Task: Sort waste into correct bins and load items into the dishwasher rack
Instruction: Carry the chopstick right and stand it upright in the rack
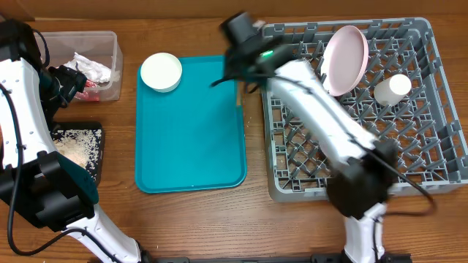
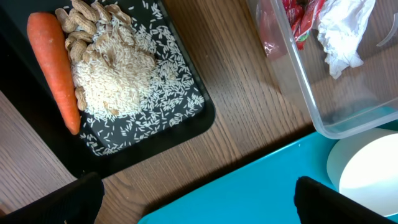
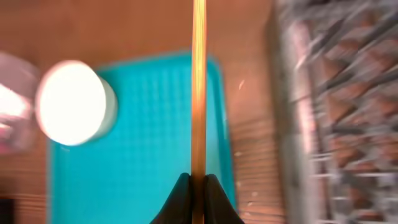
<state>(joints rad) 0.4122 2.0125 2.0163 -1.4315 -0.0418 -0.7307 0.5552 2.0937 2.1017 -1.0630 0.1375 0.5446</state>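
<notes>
Nearly there: waste (image 2: 112, 68) binned below wide-open, empty left gripper (image 2: 199, 199); plate (image 1: 345, 58) and cup (image 1: 393, 88) racked. Pinching thin wooden stick (image 3: 199, 93) in right gripper (image 3: 198, 182), dishwasher rack (image 1: 446, 146) to its right, unloaded bowl (image 3: 73, 102) to its left.

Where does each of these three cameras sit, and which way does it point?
Overhead: fixed above the table, looking straight down on teal tray, dishwasher rack, left arm and right arm.
Left wrist: on the left arm, looking down at black tray, carrot and clear tub; the fingers of the open left gripper show at the bottom corners.
Right wrist: on the right arm, blurred, looking along the wooden stick pinched in the right gripper.
Shared: the white bowl and teal tray appear in all three.
</notes>
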